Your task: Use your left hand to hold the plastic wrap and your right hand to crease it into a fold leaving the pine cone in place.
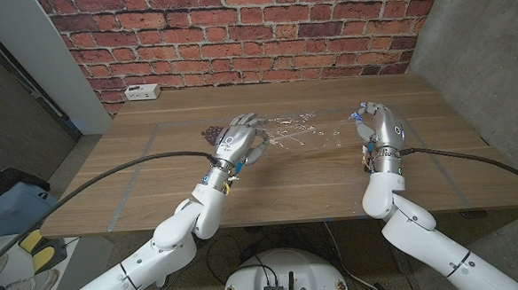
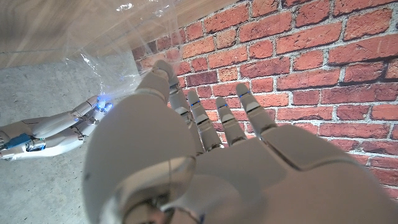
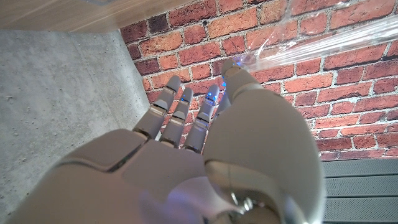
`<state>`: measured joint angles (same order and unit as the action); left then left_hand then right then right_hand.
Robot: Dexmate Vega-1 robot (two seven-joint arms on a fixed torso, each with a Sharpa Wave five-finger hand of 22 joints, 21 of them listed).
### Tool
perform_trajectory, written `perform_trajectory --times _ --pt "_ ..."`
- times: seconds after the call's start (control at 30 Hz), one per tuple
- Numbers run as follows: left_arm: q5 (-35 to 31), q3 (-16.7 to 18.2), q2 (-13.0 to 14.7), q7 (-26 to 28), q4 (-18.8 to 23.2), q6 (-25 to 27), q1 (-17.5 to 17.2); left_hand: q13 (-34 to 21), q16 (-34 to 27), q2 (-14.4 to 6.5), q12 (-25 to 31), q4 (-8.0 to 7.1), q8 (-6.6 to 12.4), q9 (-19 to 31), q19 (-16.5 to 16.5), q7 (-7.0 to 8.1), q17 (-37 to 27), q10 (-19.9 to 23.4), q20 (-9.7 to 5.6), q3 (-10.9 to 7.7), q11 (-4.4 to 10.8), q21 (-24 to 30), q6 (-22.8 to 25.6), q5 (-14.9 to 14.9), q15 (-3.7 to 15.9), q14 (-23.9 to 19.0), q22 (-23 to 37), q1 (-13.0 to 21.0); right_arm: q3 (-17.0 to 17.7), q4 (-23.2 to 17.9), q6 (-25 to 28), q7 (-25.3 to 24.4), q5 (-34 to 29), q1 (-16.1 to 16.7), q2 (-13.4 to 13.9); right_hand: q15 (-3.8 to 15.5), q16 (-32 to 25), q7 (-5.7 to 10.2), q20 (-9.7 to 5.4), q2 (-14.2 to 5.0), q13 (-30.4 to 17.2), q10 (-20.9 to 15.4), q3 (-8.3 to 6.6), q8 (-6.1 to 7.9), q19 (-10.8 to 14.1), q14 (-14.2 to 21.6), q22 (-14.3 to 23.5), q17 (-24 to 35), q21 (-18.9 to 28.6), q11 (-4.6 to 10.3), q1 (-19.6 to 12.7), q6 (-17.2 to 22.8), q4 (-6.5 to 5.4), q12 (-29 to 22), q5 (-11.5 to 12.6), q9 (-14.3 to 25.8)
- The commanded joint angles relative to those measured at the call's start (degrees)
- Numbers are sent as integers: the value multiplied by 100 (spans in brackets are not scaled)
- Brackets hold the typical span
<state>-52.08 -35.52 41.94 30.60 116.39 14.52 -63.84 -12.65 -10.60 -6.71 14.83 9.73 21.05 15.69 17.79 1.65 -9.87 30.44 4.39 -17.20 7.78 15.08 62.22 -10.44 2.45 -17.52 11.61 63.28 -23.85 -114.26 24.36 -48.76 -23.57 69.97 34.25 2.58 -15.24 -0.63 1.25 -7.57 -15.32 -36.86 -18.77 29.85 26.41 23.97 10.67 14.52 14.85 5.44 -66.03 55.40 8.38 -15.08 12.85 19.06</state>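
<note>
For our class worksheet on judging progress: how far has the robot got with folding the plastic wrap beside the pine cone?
Early to middle stage. Done: the left hand holds up one end of the plastic wrap, with the pine cone beside it on the table. In hand: the right hand pinches a stretched strand of wrap, seen at its fingertips in the right wrist view. Left: no crease or fold shows yet.

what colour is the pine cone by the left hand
Dark brown, seen best in the head view: pine cone.

The white left hand (image 1: 239, 139) reaches forward over mid-table with fingers (image 2: 239, 112) extended, while the white right hand (image 1: 375, 126) stands raised, pinching something.
</note>
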Motion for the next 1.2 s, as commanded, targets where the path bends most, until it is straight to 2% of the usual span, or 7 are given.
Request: perform_trajectory --times 0.03,0.33,0.7,1.03,1.2 --pt "135 37 -93 -72 -124 142 203 -22 -7 34 14 -33 179 681 6 -222 1 44 8 -30 8 23 256 -53 525 -34 16 20 -105 555 -327 -48 134 -519 -143 887 5 -211 -13 -15 -13 -43 -50 28 10 86 16 11 -23 41 63 190 4 2 -34 6" --pt "135 -14 -169 -98 -267 262 410 -23 -10 39 8 -32 192 732 12 -220 2 54 -2 -26 10 29 252 -57 530 -42 17 26 -211 923 -459 0 232 -891 -228 902 8 -219 -22 -11 -21 -69 -73 30 13 110 15 19 -26 38 70 192 13 -4 -42 1" --pt "140 -82 -252 -37 -399 407 563 -25 -8 42 4 -35 200 777 14 -221 1 69 2 -21 -7 33 253 -61 532 -38 17 28 -306 1206 -539 116 316 -1233 -209 896 7 -211 -24 -12 -30 -77 -89 34 20 116 15 40 -27 43 75 184 21 -3 -52 1" --pt "140 -146 -336 7 -517 549 719 -26 -7 47 -9 -36 190 792 10 -215 1 62 -8 -15 44 35 252 -62 541 -35 16 31 -416 1513 -668 223 398 -1563 -221 899 10 -208 -25 -6 -37 -73 -99 32 17 120 14 53 -31 53 87 181 24 1 -60 -6" --pt "264 -148 -385 -7 -590 547 819 -26 -9 46 -14 -37 177 783 5 -205 0 60 6 -12 12 35 255 -62 535 -37 16 32 -456 1631 -719 272 449 -1698 -231 896 16 -203 -12 -4 -41 -76 -108 33 15 121 14 56 -34 58 95 176 25 2 -64 -6"
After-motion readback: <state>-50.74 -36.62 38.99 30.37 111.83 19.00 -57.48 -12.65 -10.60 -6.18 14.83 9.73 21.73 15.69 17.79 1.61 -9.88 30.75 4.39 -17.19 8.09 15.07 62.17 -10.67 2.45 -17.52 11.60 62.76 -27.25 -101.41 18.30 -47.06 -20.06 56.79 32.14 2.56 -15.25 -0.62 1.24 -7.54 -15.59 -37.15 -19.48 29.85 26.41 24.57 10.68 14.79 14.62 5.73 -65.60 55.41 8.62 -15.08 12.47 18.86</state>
